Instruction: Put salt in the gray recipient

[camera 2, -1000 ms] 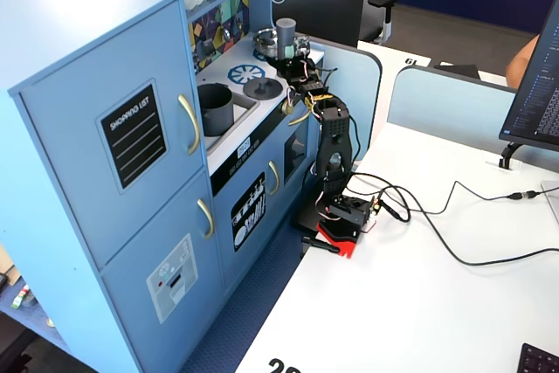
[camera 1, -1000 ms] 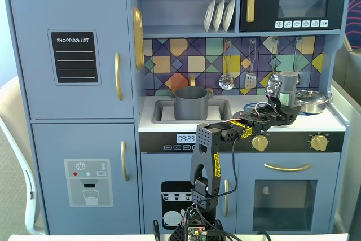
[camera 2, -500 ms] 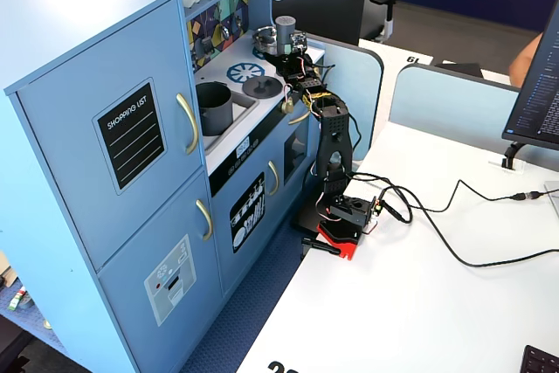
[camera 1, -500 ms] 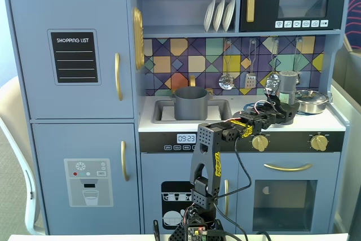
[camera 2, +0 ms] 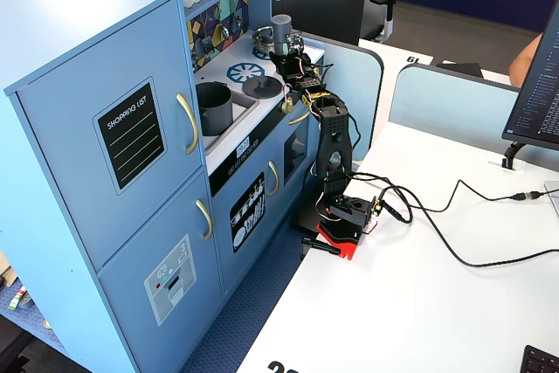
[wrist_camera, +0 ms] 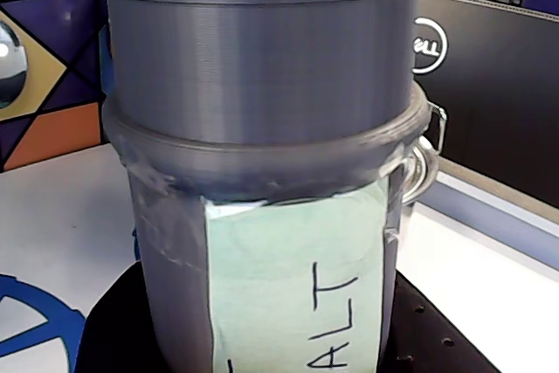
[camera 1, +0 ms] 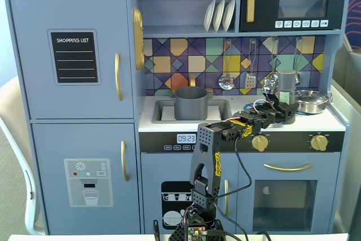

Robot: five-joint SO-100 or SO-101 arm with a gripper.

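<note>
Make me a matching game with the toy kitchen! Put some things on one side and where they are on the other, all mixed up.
Things:
1. salt shaker
2. gray pot
3. white plates
4. silver pan

Places:
A. standing on edge on the top shelf
B. sitting in the sink
C. on the counter's far right end in the front fixed view
D. right at the gripper, label reading ALT in the wrist view

Pairs: 1-D, 2-B, 3-A, 4-C

Evenly and brightly lit in both fixed views, soft shadows only, sharp throughout. Small glints on the silver pan (camera 1: pixel 312 101). Wrist view slightly soft up close; salt (wrist_camera: pixel 262 163) filling the frame, brighter at left.
</note>
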